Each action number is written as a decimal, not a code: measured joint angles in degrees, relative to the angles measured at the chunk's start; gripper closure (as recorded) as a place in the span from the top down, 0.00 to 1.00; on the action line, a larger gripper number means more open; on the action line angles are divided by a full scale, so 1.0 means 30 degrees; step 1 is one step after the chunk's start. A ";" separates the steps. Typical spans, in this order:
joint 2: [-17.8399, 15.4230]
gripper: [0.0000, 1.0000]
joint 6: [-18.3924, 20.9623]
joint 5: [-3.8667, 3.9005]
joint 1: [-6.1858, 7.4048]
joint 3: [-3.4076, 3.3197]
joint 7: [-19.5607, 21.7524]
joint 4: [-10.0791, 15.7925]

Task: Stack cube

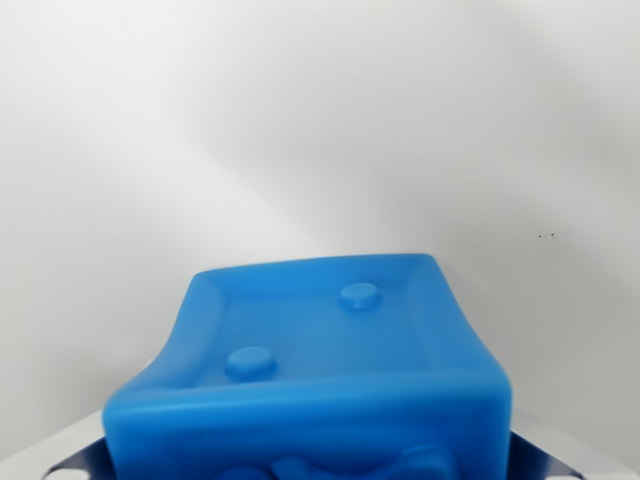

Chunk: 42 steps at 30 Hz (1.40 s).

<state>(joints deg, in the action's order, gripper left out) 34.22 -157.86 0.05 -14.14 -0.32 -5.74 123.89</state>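
Right at the bottom of the frame, you are looking at a big blue cube (320,370) filling the lower middle. Two round bumps are sitting on its top face. Shiny grey bits are peeking out at both bottom corners. You cannot tell if the pincer is gripping it. Behind, a plain white surface (320,120) is filling the upper frame.

Wrist view: blue cube (320,370) fills the lower centre, very close to the lens. Its recessed upper face carries 2 round studs. Metallic gripper (320,462) parts show at the bottom corners, either side of the cube. Background is plain white table (320,120).
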 joint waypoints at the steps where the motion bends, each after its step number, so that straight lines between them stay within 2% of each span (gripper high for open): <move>1: 0.0000 0.00 0.0001 0.0000 0.0000 0.0000 0.0000 0.0000; 12: -0.0099 0.00 0.0066 0.0000 0.0000 -0.0001 0.0001 0.0025; 22: -0.0716 0.00 0.0442 0.0000 0.0001 -0.0001 0.0001 0.0211; 42: -0.2880 0.00 0.2077 0.0001 0.0001 -0.0001 0.0001 0.0702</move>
<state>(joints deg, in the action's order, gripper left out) 25.58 -151.63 0.05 -14.13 -0.32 -5.73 126.00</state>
